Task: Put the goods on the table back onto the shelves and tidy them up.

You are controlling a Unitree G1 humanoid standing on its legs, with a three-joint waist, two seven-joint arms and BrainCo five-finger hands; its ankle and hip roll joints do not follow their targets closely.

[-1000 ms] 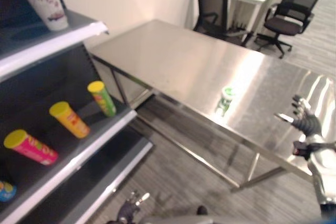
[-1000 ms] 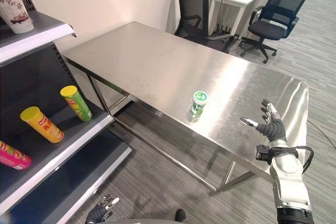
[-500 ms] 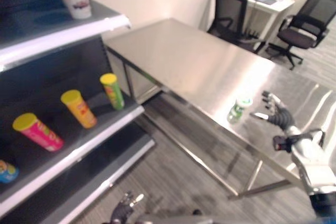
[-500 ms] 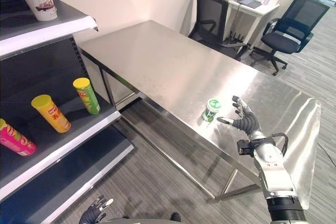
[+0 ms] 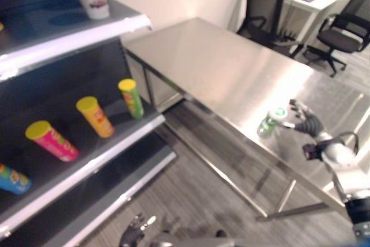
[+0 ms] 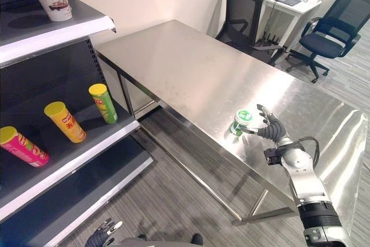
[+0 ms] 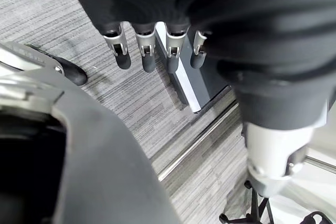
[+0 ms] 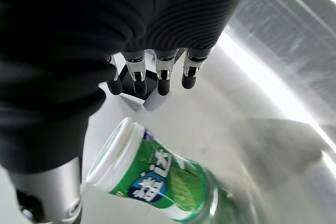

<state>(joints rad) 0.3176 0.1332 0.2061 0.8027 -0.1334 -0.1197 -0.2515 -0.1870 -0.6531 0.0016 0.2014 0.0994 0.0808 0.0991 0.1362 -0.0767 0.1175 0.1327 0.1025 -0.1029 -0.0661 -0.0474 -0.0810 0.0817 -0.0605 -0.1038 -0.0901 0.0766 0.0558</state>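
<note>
Office room, steel bench [image 6: 191, 67] beside dark shelves [image 6: 69, 33]. Right hand [image 6: 272, 131] relaxed and holding nothing, fingers spread just beside a small green bottle [image 6: 240, 122] near the bench's front edge. Left hand [image 7: 152, 51] hanging low over the floor, fingers straight. Bottle upright, white cap, green label; probably light, rigid, smooth plastic, easily tipped. Best taken round the body below the cap.
</note>
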